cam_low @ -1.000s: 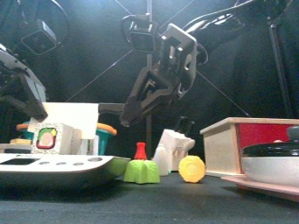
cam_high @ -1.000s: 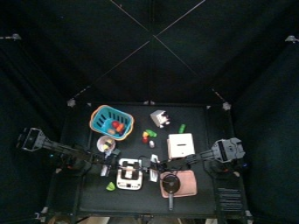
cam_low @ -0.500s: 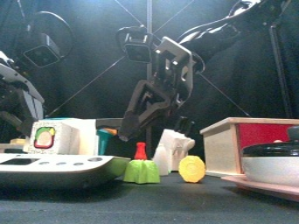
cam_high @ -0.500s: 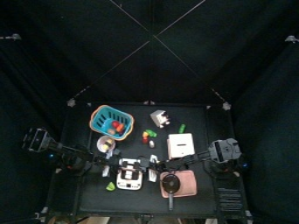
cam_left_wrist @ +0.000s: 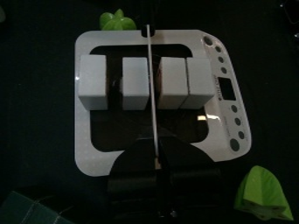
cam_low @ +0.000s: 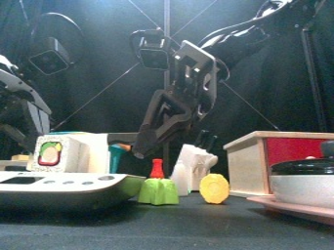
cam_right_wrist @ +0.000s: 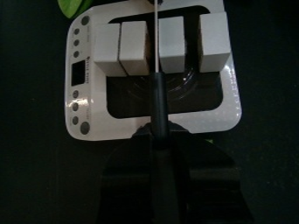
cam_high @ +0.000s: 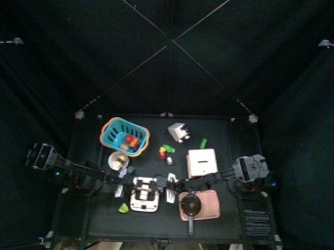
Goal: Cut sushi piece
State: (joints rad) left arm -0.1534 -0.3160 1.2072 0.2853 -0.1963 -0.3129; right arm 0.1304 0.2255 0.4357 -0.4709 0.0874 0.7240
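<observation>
Sushi pieces [cam_left_wrist: 132, 83]: I see four white blocks side by side on a white toy cooktop at the bench's [cam_high: 222, 227] front left. A thin straight blade [cam_left_wrist: 153, 105] runs across them from the left claw [cam_left_wrist: 156, 162]. The right claw [cam_right_wrist: 153, 131] hangs over the same cooktop from the opposite side. Both claws are nearly shut. A green toy [cam_left_wrist: 263, 188] lies just beside the cooktop.

The small black worktop [cam_high: 222, 132] carries a scatter of things. A blue basket [cam_high: 124, 134] sits toward its far left, a white block [cam_high: 178, 131] near the far middle, and a pale box [cam_high: 201, 162] to the right. At the front lie a white toy cooktop holding pale blocks, a pink board [cam_high: 200, 205], and small green pieces [cam_high: 124, 208], possibly toy vegetables.
</observation>
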